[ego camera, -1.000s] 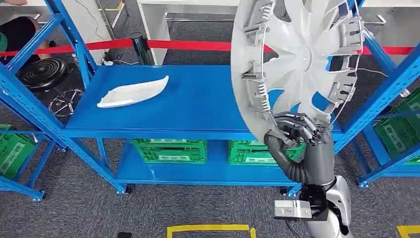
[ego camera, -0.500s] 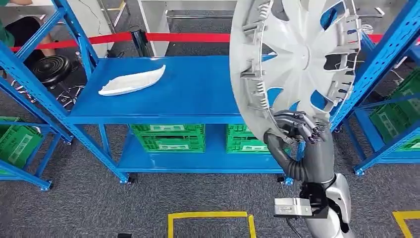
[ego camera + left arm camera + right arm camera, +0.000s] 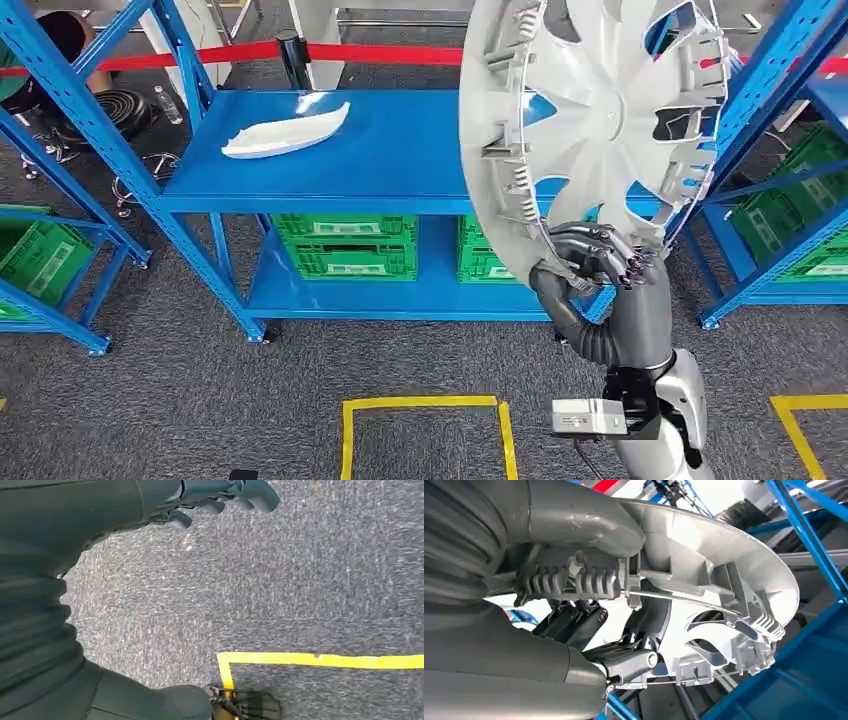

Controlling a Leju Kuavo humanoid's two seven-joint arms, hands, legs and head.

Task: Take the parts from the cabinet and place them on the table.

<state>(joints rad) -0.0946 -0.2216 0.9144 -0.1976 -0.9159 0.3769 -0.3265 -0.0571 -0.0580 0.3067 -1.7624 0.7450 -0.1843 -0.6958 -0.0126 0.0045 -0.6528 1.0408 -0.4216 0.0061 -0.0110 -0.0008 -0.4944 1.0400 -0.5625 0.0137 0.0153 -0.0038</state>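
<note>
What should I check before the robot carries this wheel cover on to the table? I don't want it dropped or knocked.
1. Right hand grips the wheel cover at its lower rim: ok.
2. Cover held upright, lifted above the blue shelf: ok.
3. Clearance from the blue upright beside the cover: cannot tell.
4. Left hand holds nothing, hangs over the floor: ok.
5. White part remains on the shelf: ok.
6. Table in sight: cannot tell.

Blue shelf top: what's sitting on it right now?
A white curved part lies on the blue shelf near its far left corner. The wheel cover held by the right hand hides the shelf's right portion.
</note>
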